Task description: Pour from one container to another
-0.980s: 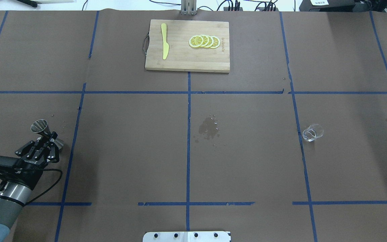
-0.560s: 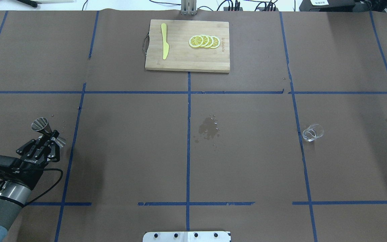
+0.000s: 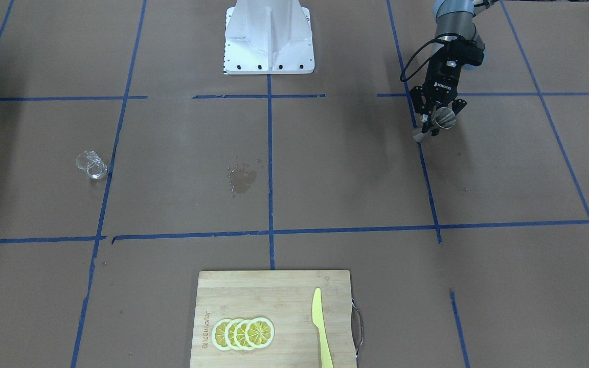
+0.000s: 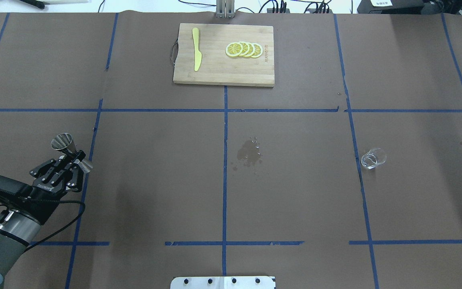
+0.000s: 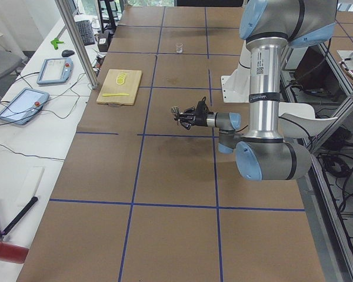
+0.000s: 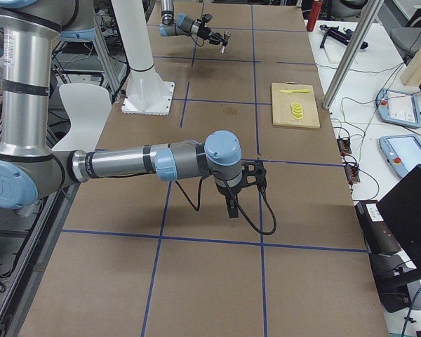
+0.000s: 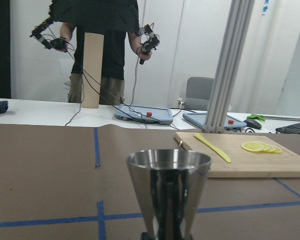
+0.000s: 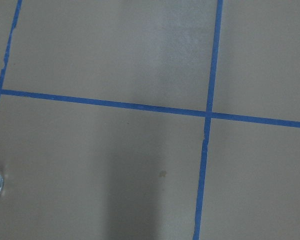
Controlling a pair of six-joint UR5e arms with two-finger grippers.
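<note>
Over at the robot's left end of the table (image 4: 155, 180), the left claw (image 4: 75, 157) is clamped tight on the narrow waist of a steel jigger (image 4: 65, 145), its fingers (image 4: 79, 154) pinching either side. The arm reaches out level and carries the jigger above the brown paper. From the left wrist camera the cup stands upright, mouth up, though you can't see into it from there. Well apart from it, toward the table's right end, sits the small clear glass (image 4: 373, 157), right beside a blue tape line. Between the two, around the middle of the table, there's a dark wet patch (image 4: 249, 154). At the far edge, in the middle, a wooden cutting board (image 4: 223, 72) carries a fan of lemon slices (image 4: 244, 49) and a yellow knife (image 4: 196, 50). The right claw (image 6: 231, 205) hangs high by the table's near right corner; I can't tell how its jaws stand.
</note>
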